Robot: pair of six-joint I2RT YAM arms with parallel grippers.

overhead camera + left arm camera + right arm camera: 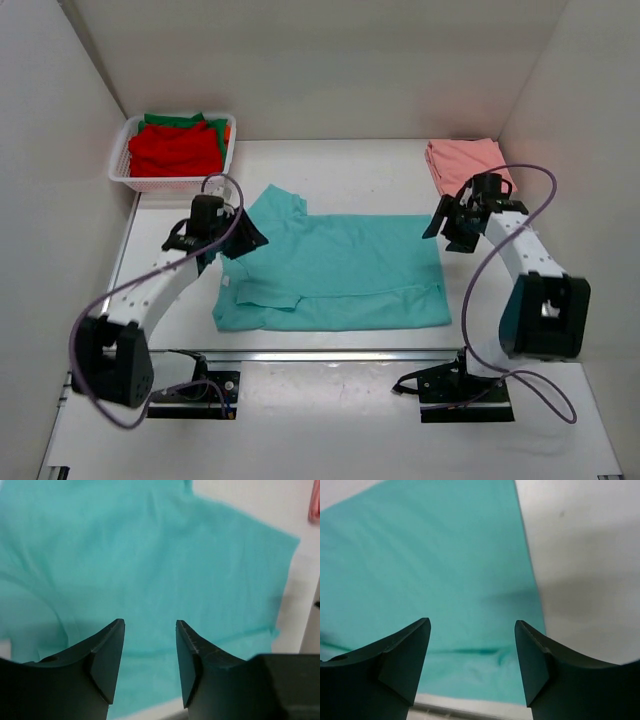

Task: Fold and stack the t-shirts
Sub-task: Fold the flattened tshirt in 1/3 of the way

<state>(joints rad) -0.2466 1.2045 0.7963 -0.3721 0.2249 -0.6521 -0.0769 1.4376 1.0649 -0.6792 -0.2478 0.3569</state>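
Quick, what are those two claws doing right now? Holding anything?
Left gripper: open, holding nothing, over the teal t-shirt.
Right gripper: open, holding nothing, over the same shirt's edge.

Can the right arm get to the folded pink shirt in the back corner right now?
Probably yes. The pink shirt lies close behind the right gripper with nothing between them, and the gripper is open and empty, though it faces the teal shirt and must turn.

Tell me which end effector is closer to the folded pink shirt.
Right. The right end effector is just in front of the pink shirt; the left end effector is far off, over the left side of the teal shirt.
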